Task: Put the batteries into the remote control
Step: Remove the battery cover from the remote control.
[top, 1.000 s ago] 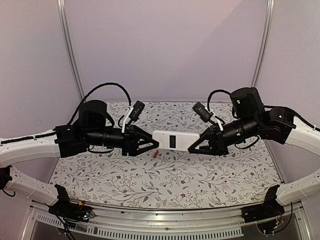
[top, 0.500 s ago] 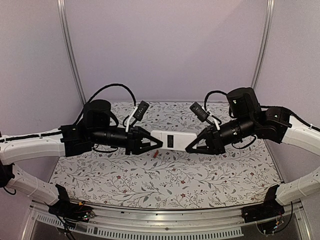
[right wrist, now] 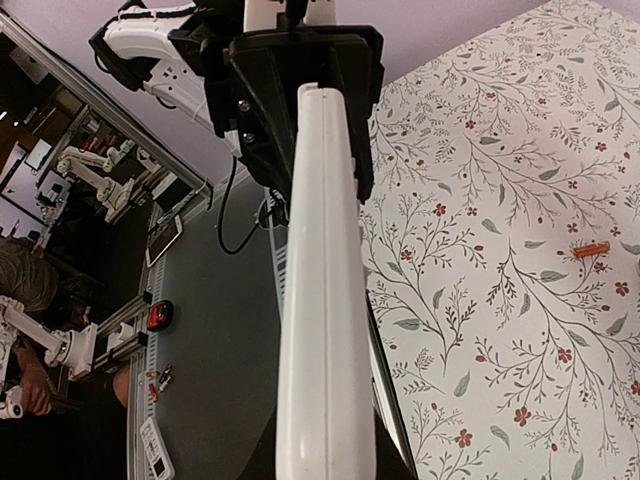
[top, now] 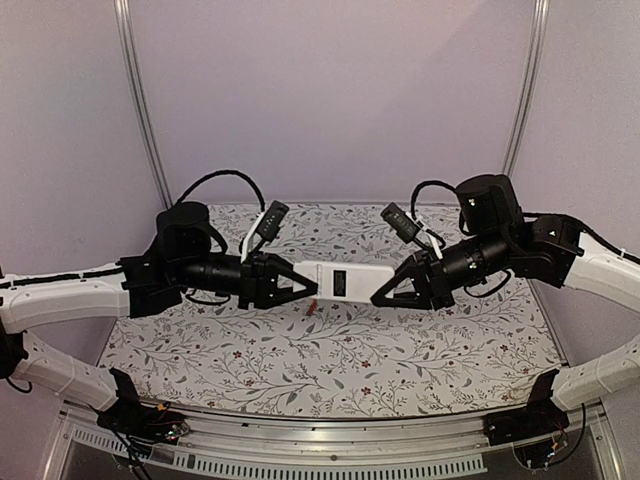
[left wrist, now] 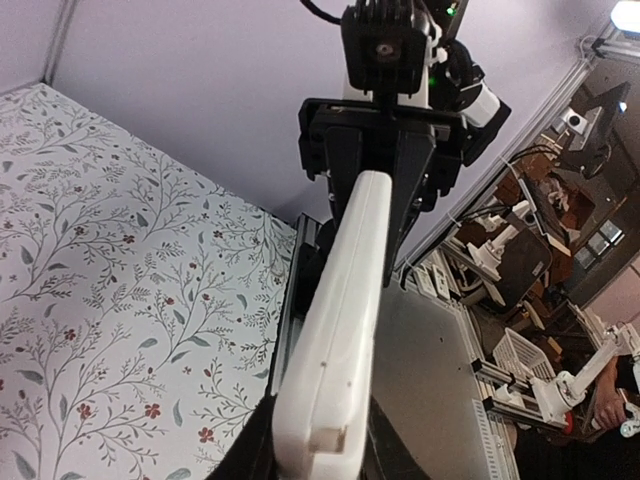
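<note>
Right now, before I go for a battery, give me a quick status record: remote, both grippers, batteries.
remote control: held in the air above the table, roughly level, plain white back up
battery recess: dark, facing up; contents too small to tell
left gripper: closing on the remote's left end
right gripper: shut on its right end
reddish-orange battery: lying on the table, untouched
dark battery: not seen in any view
</note>
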`<action>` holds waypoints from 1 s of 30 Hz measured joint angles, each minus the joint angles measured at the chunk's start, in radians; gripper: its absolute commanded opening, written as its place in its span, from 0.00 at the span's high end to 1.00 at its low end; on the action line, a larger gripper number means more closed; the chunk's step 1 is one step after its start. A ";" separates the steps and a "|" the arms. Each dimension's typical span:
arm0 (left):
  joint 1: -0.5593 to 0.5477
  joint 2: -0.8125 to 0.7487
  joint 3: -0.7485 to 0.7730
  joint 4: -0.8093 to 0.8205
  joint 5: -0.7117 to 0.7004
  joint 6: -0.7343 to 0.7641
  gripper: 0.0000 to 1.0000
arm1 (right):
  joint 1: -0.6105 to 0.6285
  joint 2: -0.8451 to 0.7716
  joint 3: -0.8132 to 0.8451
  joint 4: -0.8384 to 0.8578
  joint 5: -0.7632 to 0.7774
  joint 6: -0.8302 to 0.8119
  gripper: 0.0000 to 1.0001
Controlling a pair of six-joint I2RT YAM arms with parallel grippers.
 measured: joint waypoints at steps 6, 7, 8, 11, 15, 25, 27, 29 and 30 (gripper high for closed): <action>0.012 0.003 0.006 -0.019 -0.019 -0.021 0.66 | -0.004 -0.002 0.000 0.000 0.005 0.002 1.00; 0.012 0.005 0.010 -0.025 -0.028 -0.021 0.66 | -0.005 -0.002 0.000 0.000 0.009 0.003 1.00; 0.012 0.005 0.013 -0.032 -0.038 -0.021 0.65 | -0.007 -0.002 0.000 0.000 0.013 0.003 1.00; 0.012 0.005 0.019 -0.047 -0.064 -0.021 0.62 | -0.011 -0.002 0.000 0.000 0.024 0.003 1.00; 0.015 0.005 0.021 -0.063 -0.102 -0.021 0.62 | -0.023 -0.002 -0.001 0.000 0.029 0.004 1.00; 0.032 0.032 0.042 -0.108 -0.167 -0.024 0.79 | -0.063 0.000 -0.019 -0.005 0.045 0.019 1.00; 0.040 0.037 0.042 -0.111 -0.170 -0.025 0.82 | -0.071 0.002 -0.020 -0.007 0.050 0.026 1.00; 0.046 0.039 0.043 -0.115 -0.172 -0.024 0.89 | -0.084 0.003 -0.022 -0.006 0.051 0.030 1.00; 0.051 0.039 0.043 -0.118 -0.175 -0.026 0.92 | -0.093 0.003 -0.024 -0.007 0.050 0.032 1.00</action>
